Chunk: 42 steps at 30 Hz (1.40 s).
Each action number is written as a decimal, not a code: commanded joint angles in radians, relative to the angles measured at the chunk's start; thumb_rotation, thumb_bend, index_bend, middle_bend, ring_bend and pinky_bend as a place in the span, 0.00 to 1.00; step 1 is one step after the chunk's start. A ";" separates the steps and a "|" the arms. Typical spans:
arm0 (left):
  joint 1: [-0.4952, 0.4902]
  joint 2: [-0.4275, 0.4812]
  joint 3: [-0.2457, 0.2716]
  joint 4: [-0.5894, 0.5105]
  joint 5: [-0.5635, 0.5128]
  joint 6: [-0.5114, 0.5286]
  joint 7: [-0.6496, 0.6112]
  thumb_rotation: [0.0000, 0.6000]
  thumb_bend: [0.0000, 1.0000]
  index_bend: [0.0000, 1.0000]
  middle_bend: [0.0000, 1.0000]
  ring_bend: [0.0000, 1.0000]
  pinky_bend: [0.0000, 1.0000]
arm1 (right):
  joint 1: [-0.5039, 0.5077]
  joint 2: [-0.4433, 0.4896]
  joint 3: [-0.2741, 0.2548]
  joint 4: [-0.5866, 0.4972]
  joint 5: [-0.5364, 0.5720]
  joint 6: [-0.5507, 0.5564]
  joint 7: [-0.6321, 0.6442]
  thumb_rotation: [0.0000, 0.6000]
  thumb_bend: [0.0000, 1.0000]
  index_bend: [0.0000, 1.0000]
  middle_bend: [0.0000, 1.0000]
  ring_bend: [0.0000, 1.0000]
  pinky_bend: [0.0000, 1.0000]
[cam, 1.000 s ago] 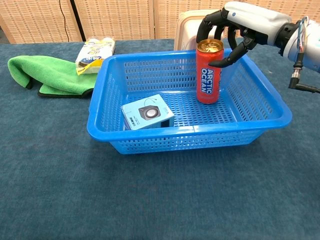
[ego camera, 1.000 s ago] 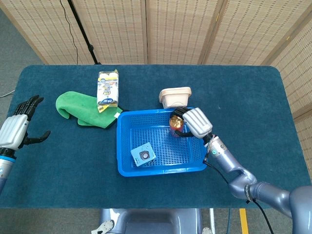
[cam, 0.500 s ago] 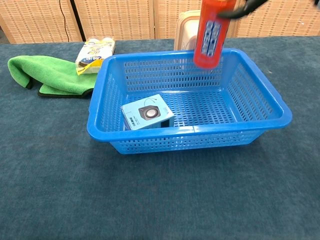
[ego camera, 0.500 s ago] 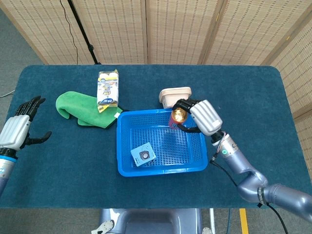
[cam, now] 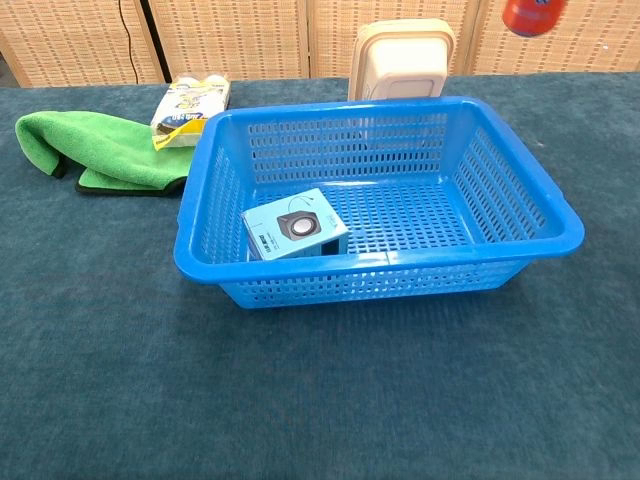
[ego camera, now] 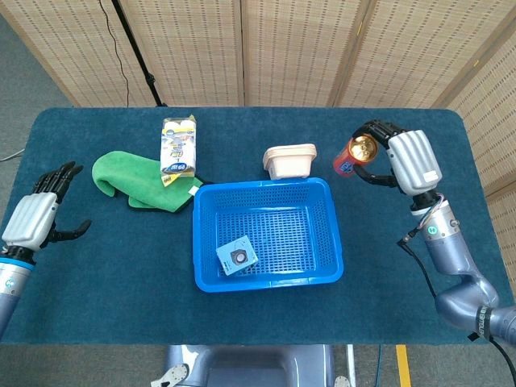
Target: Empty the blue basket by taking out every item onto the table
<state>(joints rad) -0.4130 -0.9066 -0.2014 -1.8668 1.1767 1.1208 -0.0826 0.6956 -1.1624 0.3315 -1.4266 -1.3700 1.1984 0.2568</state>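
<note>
The blue basket (ego camera: 334, 266) (cam: 560, 225) sits mid-table with a small light-blue box (ego camera: 237, 256) (cam: 296, 230) lying in its front left part. My right hand (ego camera: 403, 159) grips a red can (ego camera: 355, 154) by its top, held in the air to the right of and behind the basket. Only the can's bottom (cam: 532, 14) shows at the chest view's top edge. My left hand (ego camera: 40, 214) hovers open at the table's far left, fingers spread, holding nothing.
A green cloth (ego camera: 129, 181) (cam: 95, 150) lies left of the basket, a snack packet (ego camera: 179, 147) (cam: 190, 103) beside it. A beige container (ego camera: 290, 160) (cam: 402, 58) stands just behind the basket's far wall.
My right hand has lifted the red can out of the basket and carried it up and to the right, past the basket's rim. The left hand barely shifted.
</note>
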 commanded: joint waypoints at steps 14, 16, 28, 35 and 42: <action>-0.011 -0.003 -0.002 0.003 -0.026 -0.016 0.014 1.00 0.27 0.00 0.00 0.00 0.00 | -0.014 -0.201 -0.122 0.318 -0.034 -0.103 0.183 1.00 0.93 0.54 0.58 0.56 0.61; -0.012 -0.003 0.001 0.001 -0.023 -0.019 0.017 1.00 0.27 0.00 0.00 0.00 0.00 | -0.016 -0.215 -0.130 0.323 -0.042 -0.102 0.191 1.00 0.93 0.53 0.58 0.56 0.60; -0.021 0.000 0.006 0.002 -0.026 -0.041 0.020 1.00 0.28 0.00 0.00 0.00 0.00 | -0.049 -0.151 -0.138 0.181 -0.033 -0.084 0.069 1.00 0.00 0.00 0.00 0.00 0.19; -0.022 -0.002 0.009 -0.001 -0.028 -0.041 0.028 1.00 0.28 0.00 0.00 0.00 0.00 | -0.076 -0.114 -0.123 0.080 -0.032 -0.031 0.017 1.00 0.00 0.00 0.00 0.00 0.17; -0.048 -0.003 0.021 -0.006 -0.022 -0.104 0.033 1.00 0.28 0.00 0.00 0.00 0.00 | -0.168 0.007 -0.137 -0.053 -0.084 0.111 -0.046 1.00 0.00 0.00 0.00 0.00 0.07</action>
<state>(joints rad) -0.4467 -0.9121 -0.1862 -1.8669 1.1523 1.0530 -0.0493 0.5677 -1.1983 0.2045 -1.4426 -1.4340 1.2633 0.2382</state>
